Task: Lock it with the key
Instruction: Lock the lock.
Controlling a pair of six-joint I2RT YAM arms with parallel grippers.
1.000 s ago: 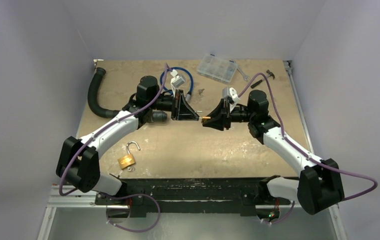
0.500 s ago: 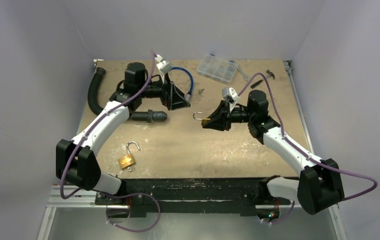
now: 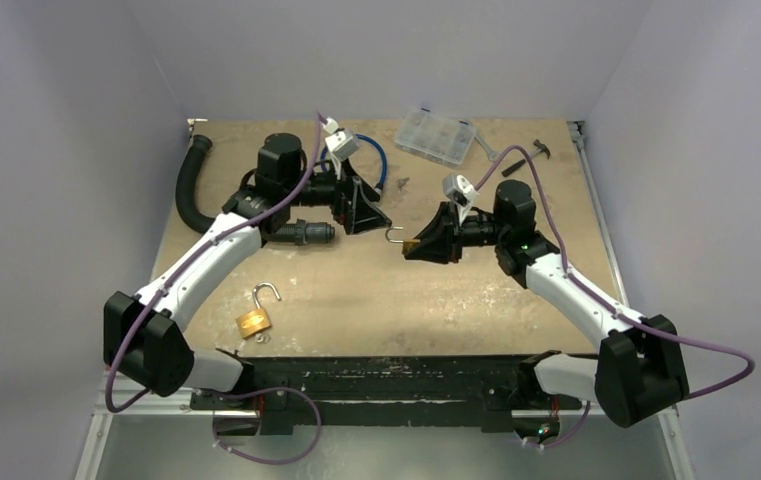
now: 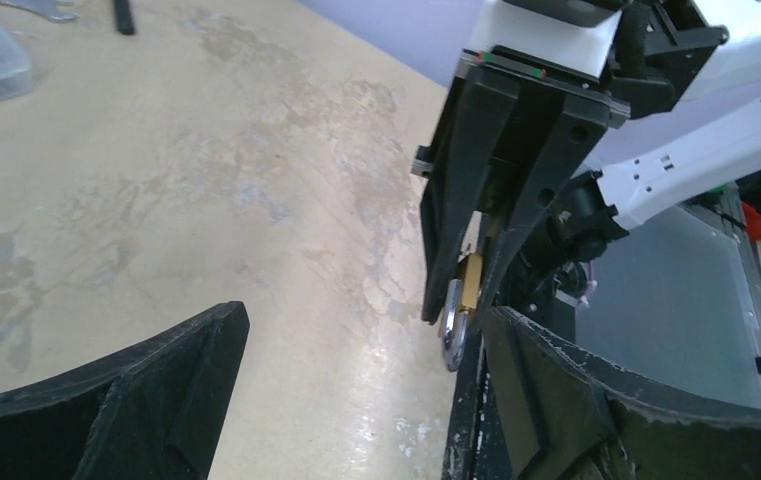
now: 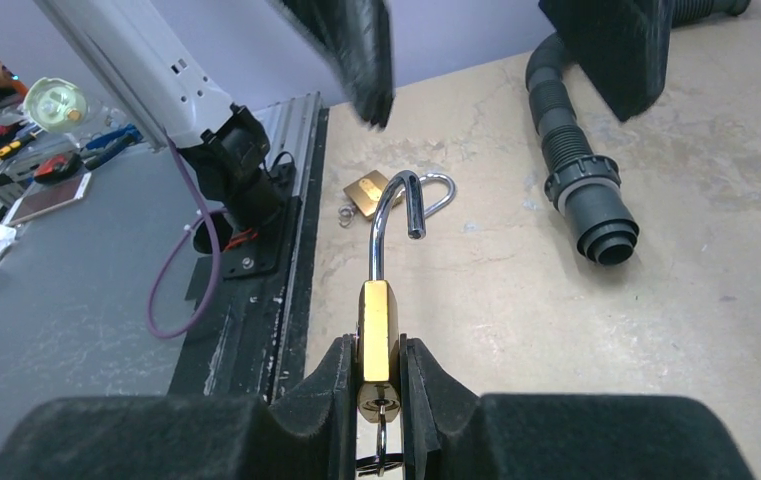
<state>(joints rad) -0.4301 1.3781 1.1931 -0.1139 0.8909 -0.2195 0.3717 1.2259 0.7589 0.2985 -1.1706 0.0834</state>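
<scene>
My right gripper (image 3: 420,243) (image 5: 378,400) is shut on the body of a brass padlock (image 3: 412,242) (image 5: 377,335). The padlock's steel shackle (image 3: 394,233) (image 5: 396,215) stands open and points toward the left arm. The key (image 5: 380,458) sits in the keyhole at the padlock's bottom end, between my fingers. My left gripper (image 3: 371,212) (image 4: 361,330) is open with nothing in it, just up and left of the shackle tip. In the left wrist view the held padlock (image 4: 470,285) hangs beside my right-hand finger (image 4: 556,390).
A second brass padlock (image 3: 253,321) (image 5: 368,192) with an open shackle lies near the front left. A black corrugated hose (image 3: 192,190) (image 5: 576,170) with its coupling (image 3: 301,233) lies at the left. A clear parts box (image 3: 438,135), a blue cable (image 3: 382,160) and a wrench (image 3: 486,148) lie at the back.
My left gripper, shut at the shackle a second ago, opened, let go and drew back to the left, then came partway back. The right gripper holds the padlock in place.
</scene>
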